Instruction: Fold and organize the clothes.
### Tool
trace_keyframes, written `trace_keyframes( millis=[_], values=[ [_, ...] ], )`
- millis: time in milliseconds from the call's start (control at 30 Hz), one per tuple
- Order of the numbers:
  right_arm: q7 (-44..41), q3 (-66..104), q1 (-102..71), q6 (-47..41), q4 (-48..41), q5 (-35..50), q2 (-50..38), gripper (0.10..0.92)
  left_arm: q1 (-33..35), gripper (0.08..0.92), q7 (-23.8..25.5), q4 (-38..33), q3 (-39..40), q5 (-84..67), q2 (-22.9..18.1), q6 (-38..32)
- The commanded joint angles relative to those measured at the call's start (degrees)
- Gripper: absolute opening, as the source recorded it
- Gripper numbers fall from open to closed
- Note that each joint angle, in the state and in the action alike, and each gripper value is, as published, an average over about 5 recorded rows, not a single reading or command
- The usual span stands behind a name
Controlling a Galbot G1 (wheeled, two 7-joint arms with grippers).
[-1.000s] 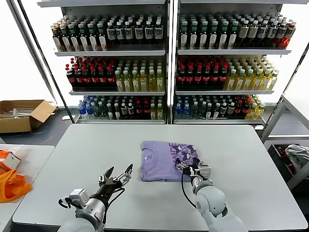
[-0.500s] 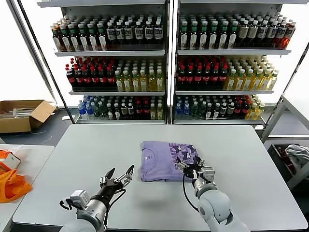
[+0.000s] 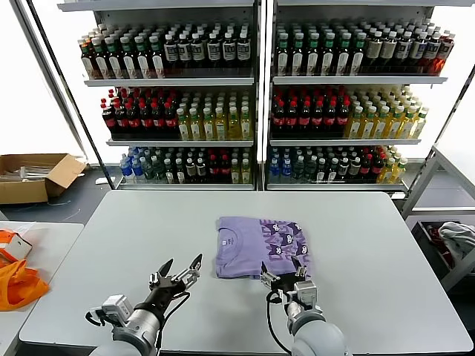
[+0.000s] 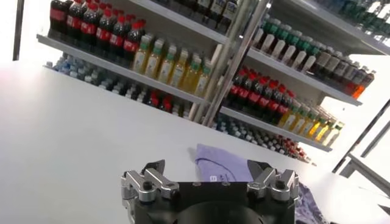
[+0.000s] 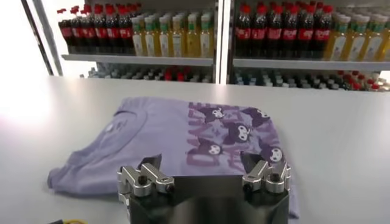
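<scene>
T-shirt (image 3: 261,247): lavender, folded flat, purple print.

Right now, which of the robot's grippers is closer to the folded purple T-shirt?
The right. The right gripper hovers open at the near edge of the lavender T-shirt. The left gripper, also open, sits off to the shirt's left over bare table.
</scene>
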Motion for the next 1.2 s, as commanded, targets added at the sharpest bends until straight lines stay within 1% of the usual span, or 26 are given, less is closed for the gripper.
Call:
trace_keyframes(
  millis=[33, 533, 933, 1067, 1200],
  values=[
    [7.2, -2.1, -1.7, -1.0, 0.8, -1.5, 0.6, 0.823, 0.9, 0.823, 0.1, -0.4, -0.2, 0.1, 0.0, -0.1],
    [8.0, -1.7, -1.3, -0.9, -2.6, -2.9, 3.2, 0.823, 0.8, 0.823, 0.4, 0.0, -0.3, 0.1, 0.2, -0.2],
    [8.5, -1.5, -2.3, -0.9, -3.5, -1.4, 4.7, 0.823, 0.8, 0.823, 0.5, 0.1, -0.1, 0.1, 0.2, -0.2],
    [8.2, -1.3, -2.6, -0.6, -1.7, -1.3, 4.6, 0.823, 1.0, 0.823, 0.5, 0.1, -0.2, 0.1, 0.2, -0.2],
    [7.6, -1.0, -2.6, -0.8, 3.5, -1.7, 4.1, 0.823, 1.3, 0.823, 0.5, 0.0, -0.2, 0.3, 0.2, -0.2]
  ],
)
